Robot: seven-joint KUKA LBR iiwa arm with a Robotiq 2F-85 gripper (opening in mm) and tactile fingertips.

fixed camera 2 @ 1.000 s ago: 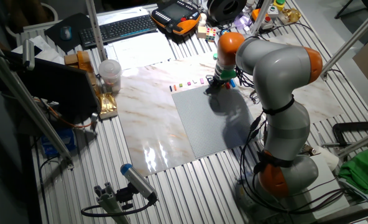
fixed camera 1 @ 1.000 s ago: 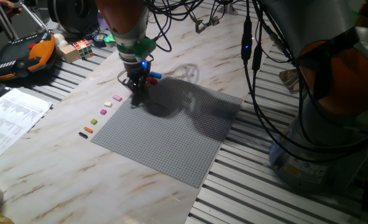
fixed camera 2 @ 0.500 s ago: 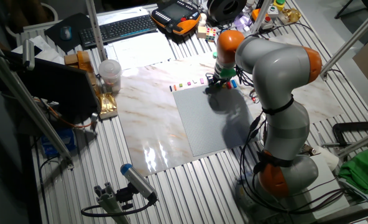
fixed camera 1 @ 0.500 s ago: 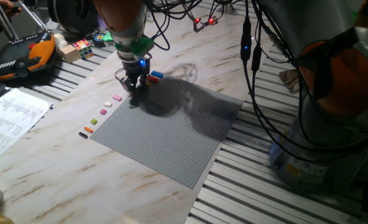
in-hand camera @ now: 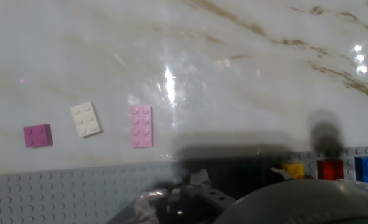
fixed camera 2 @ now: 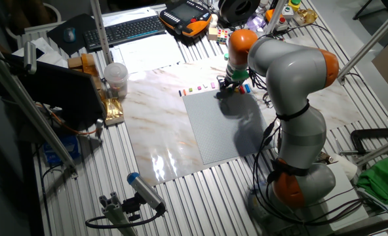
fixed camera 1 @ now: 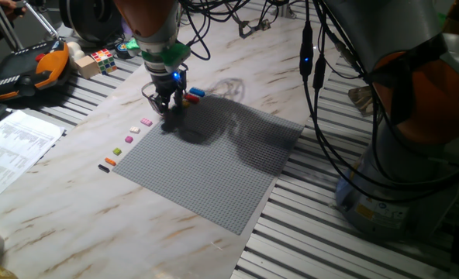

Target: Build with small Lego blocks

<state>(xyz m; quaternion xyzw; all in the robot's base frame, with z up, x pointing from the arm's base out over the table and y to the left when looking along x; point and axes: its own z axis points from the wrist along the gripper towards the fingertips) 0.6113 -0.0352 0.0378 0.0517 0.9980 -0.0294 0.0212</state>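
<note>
Over the last sec the gripper (fixed camera 1: 165, 106) has lifted a little but stayed over the plate corner it was at. No brick visible between the fingers in the fixed views; in the hand view the fingers are a dark blur, but they are open; how far, and whether they are moving: cannot tell.

Task bricks w/ respect to the hand: pink brick (in-hand camera: 141, 126), white brick (in-hand camera: 86, 119) and magenta brick (in-hand camera: 37, 135) lie loose on marble ahead and to its left; yellow brick (in-hand camera: 293, 169), red brick (in-hand camera: 329, 168) and blue brick (in-hand camera: 367, 170) sit in a row to its right, at the plate edge.

Judgement: hand prob. between picks, nothing yet stacked on the plate's middle, so most of the build remains.
</note>
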